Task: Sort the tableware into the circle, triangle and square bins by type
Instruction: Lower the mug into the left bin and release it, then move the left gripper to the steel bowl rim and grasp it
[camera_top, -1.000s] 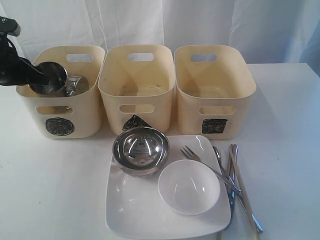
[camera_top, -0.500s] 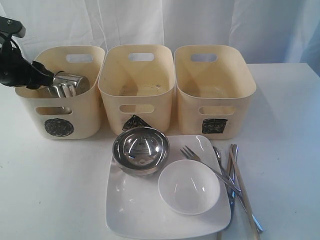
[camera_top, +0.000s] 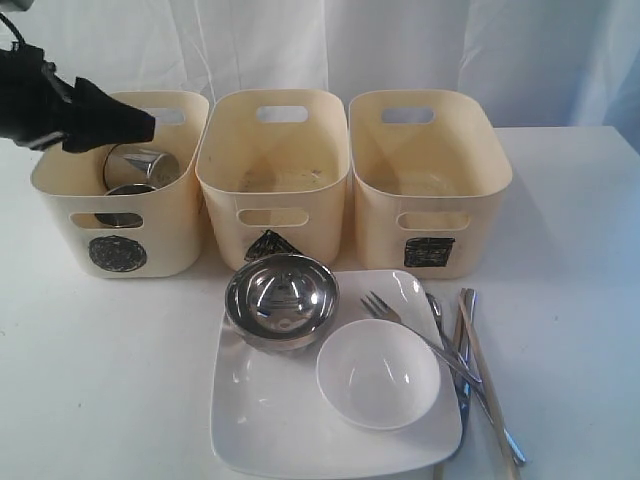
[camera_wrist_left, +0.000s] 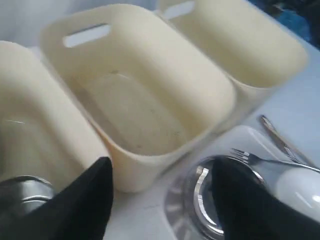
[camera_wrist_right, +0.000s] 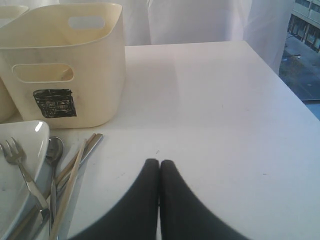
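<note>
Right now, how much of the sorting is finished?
Done: two steel mugs sit in the cream circle-marked bin. In hand: nothing; the left gripper is open, the right gripper shut. Left: the steel bowl, small white bowl, square white plate, steel cutlery and wooden chopsticks.

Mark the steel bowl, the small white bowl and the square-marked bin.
steel bowl (camera_top: 281, 300): exterior view, its shiny inside.
small white bowl (camera_top: 378, 373): exterior view, its inner bottom.
square-marked bin (camera_top: 429, 252): exterior view, the black mark on its front wall.
</note>
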